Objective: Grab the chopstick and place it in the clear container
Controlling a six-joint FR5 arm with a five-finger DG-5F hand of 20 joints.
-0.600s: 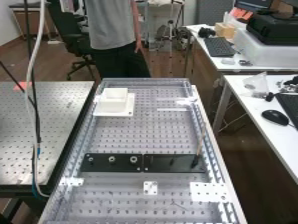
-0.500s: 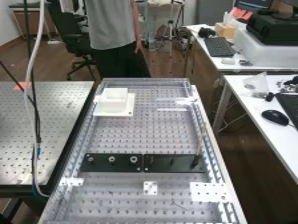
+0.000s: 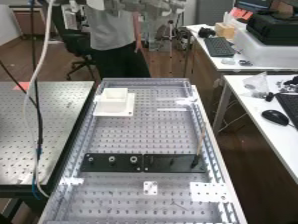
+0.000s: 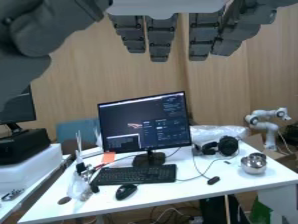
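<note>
The hand [image 3: 156,6] is above and well beyond the black plate [image 3: 110,162]; its fingers [image 4: 160,37] are relaxed, almost straight, and grasp nothing. The chopstick [image 3: 201,141] stands, slightly tilted, at one end of this plate. The white box [image 3: 115,103] is beyond the plate.

We have a dark grey hand [image 3: 156,6] with blocky fingers [image 4: 159,37], banded by darker seams and small dark pins, a bulkier, rounded thumb [image 4: 53,30], and a smooth, pale piece [image 4: 166,6] between.
</note>
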